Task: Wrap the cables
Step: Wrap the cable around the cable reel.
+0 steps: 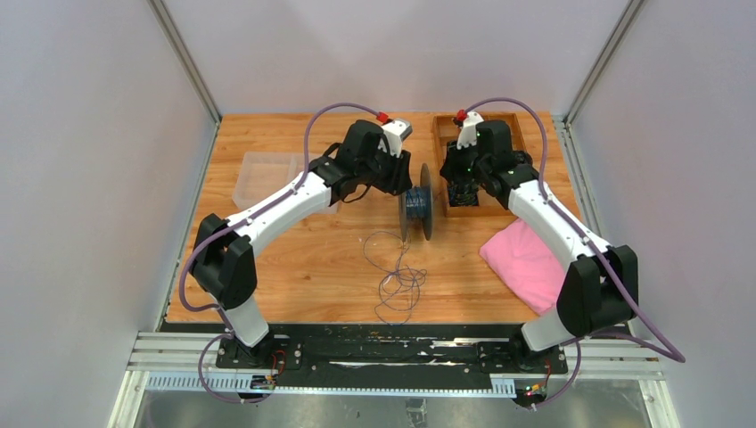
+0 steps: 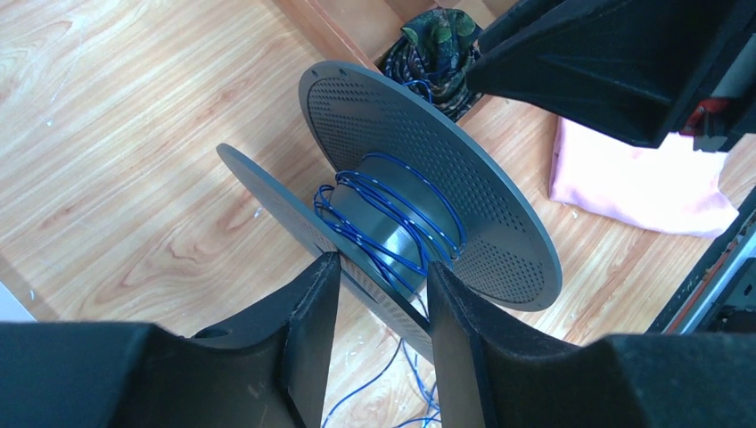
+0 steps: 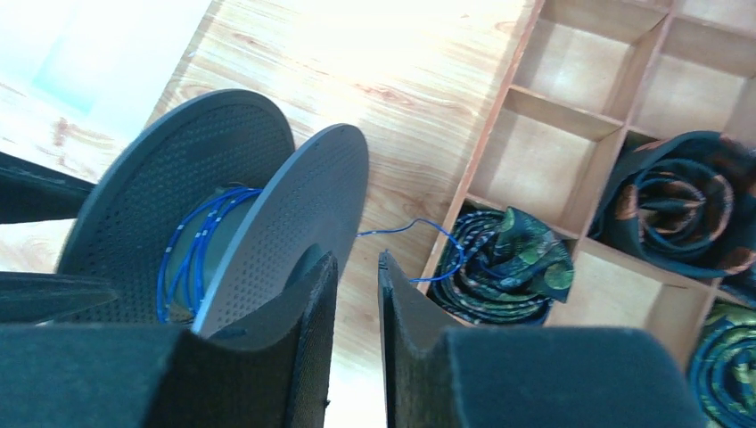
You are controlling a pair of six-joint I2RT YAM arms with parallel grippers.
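**A:** Where's the thin bluish-black cable (image 2: 392,214)?

**B:** A few turns sit on the hub of the grey spool with perforated discs (image 1: 417,212), between the two grippers. The rest lies in slack loops on the wooden surface (image 1: 294,259), beneath the left gripper (image 2: 383,294).

**A:** And the grips?

**B:** The left gripper straddles the rim of the disc on its side; clamped or not, I can't tell. The right gripper (image 3: 357,267) has its jaws nearly together, with a free strand just ahead of its tips. Whether that strand is pinched, I can't tell either.

**A:** Advice?

**B:** Steady the spool, guide the strand between the discs, and feed it under light tension so the loops don't knot.
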